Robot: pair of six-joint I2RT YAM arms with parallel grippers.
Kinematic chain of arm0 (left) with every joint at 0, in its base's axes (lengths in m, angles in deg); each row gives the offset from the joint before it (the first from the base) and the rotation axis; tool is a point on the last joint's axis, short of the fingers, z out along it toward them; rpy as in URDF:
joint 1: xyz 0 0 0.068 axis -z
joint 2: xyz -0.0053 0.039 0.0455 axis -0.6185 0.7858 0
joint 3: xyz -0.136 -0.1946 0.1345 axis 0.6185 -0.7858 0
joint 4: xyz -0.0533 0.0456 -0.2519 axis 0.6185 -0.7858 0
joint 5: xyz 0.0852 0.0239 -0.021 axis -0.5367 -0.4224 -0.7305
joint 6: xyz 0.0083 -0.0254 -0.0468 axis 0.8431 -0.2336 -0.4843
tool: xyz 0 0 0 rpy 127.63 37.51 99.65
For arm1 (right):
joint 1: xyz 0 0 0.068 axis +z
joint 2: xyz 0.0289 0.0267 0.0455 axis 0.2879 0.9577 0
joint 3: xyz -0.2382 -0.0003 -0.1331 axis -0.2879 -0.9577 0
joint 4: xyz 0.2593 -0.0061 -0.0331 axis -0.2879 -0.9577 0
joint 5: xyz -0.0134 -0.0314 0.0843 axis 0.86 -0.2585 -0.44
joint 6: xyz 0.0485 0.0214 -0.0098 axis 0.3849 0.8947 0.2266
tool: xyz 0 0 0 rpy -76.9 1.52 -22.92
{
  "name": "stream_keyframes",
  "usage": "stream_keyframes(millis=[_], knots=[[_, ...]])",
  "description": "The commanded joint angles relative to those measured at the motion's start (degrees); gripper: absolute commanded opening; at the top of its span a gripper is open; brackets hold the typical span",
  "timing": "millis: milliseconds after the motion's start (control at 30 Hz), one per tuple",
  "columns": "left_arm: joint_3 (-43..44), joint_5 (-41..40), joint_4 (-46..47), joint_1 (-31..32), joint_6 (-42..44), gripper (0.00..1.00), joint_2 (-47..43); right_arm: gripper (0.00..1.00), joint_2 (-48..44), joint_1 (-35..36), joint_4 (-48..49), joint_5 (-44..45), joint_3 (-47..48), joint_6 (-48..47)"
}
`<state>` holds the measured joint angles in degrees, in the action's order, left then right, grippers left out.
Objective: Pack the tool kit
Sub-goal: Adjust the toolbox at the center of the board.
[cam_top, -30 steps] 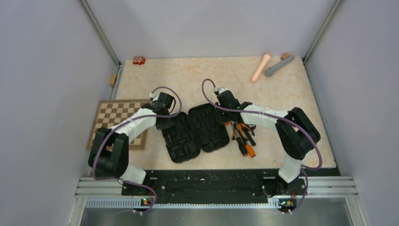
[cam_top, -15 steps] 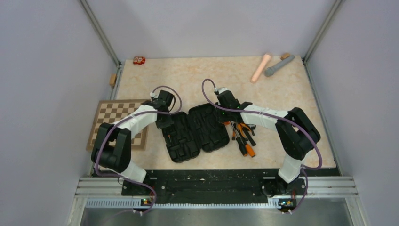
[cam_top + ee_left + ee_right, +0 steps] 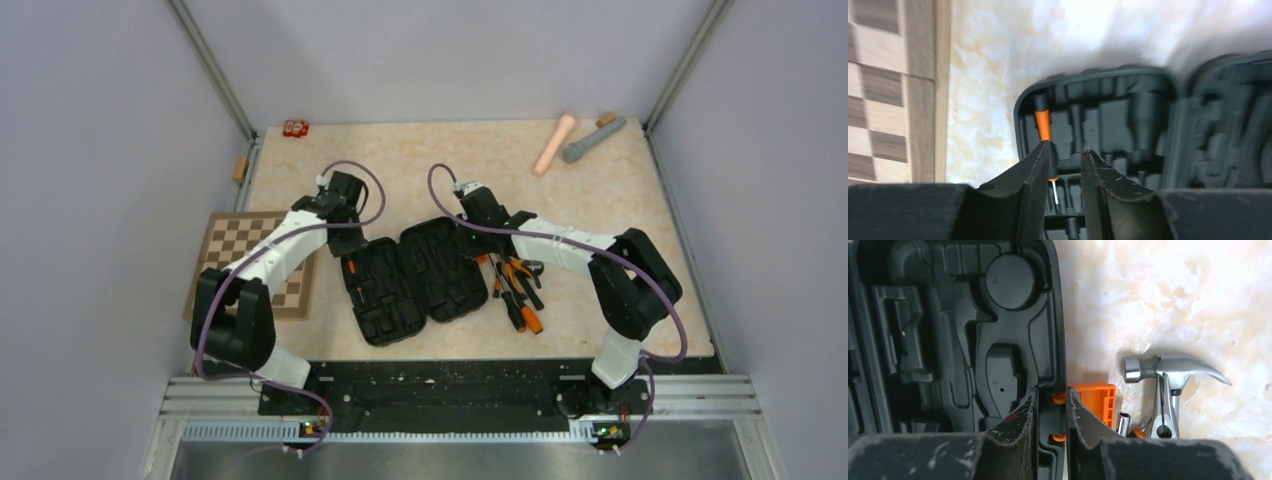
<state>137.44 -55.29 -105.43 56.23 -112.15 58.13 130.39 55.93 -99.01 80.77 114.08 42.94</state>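
The black tool kit case (image 3: pixel 415 285) lies open flat on the table between my arms. In the left wrist view an orange-and-black screwdriver (image 3: pixel 1043 120) lies in a moulded slot of the left half (image 3: pixel 1108 115). My left gripper (image 3: pixel 1065 150) hovers over it, open a little, with nothing in the gap; its left finger overlaps the handle. My right gripper (image 3: pixel 1050 395) is shut on the right half's outer rim (image 3: pixel 1058 330), beside the orange latch (image 3: pixel 1095 400). Loose tools (image 3: pixel 515 290) lie right of the case: a small hammer (image 3: pixel 1168 370), pliers (image 3: pixel 1164 410) and a socket (image 3: pixel 1123 421).
A brown chessboard (image 3: pixel 250 262) lies left of the case, under my left arm. A pink cylinder (image 3: pixel 553 144) and a grey cylinder (image 3: pixel 592 139) lie at the far right. A small red thing (image 3: pixel 295 128) sits at the far left corner.
My left gripper has opened and drawn back toward the far left of the case, and the screwdriver stays in its slot. The right arm has not moved.
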Motion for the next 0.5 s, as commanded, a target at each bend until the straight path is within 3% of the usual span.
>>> stream_keyframes(millis=[0,133,267,467], knots=[[8.5,-3.7,-0.2,-1.4,3.5,0.41,-9.8,0.2,-4.5,-0.6,-0.6,-1.3,8.3,-1.3],[7.8,-7.1,2.3,-1.9,5.6,0.57,-19.3,0.35,-6.0,-0.8,-3.4,0.6,11.8,-2.4],[0.2,-9.5,7.1,-2.0,7.1,0.7,-30.2,0.48,-9.1,-1.8,-5.5,2.4,11.5,-3.0],[-10.8,-12.6,11.1,-2.0,8.5,0.79,-46.4,0.48,-14.8,-2.6,-10.4,4.5,5.3,-2.8]])
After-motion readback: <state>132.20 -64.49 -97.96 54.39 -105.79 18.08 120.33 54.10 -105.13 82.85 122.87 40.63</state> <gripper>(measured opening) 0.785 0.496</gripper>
